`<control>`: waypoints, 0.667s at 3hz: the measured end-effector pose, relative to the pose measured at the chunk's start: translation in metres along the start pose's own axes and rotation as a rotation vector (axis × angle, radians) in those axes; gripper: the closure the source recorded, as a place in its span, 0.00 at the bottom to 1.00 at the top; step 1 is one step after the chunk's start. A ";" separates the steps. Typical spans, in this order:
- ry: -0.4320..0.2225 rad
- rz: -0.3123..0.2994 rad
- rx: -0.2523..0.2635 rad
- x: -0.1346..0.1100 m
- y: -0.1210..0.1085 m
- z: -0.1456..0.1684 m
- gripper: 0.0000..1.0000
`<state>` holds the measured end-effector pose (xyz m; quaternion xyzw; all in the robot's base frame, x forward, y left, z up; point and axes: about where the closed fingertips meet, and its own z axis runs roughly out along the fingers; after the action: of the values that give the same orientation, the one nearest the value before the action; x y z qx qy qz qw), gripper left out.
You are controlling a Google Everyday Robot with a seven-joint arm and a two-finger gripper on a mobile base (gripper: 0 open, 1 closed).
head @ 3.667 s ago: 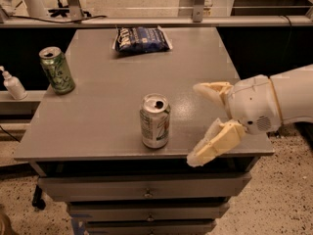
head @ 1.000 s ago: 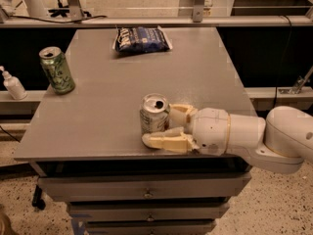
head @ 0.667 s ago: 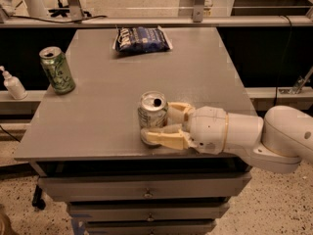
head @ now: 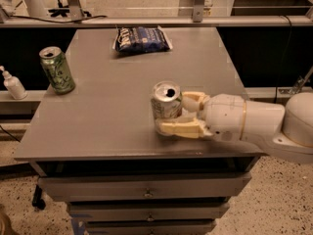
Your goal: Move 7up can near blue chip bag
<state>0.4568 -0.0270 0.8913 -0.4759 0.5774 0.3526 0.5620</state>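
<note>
The 7up can (head: 165, 102), silver-white with an open silver top, is held upright just above the front middle of the grey table (head: 107, 126). My gripper (head: 173, 114) reaches in from the right and is shut on the can. One cream finger (head: 183, 129) crosses the can's lower front and the other lies behind it. The blue chip bag (head: 143, 38), dark blue with white lettering, lies flat at the far middle of the table, well away from the can.
An all-green patterned can (head: 57, 70) stands upright near the table's left edge. A white pump bottle (head: 12, 84) sits on a lower shelf to the left. Drawers are under the table front. A metal rail runs behind the table.
My gripper, open at the table's right 3.7 s ago, has closed around the can. The can has since shifted slightly right and toward the far side with the gripper.
</note>
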 end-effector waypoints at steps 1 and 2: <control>0.068 -0.043 0.054 -0.029 -0.029 -0.049 1.00; 0.067 -0.044 0.050 -0.029 -0.028 -0.047 1.00</control>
<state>0.4659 -0.0756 0.9292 -0.4856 0.5941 0.3094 0.5617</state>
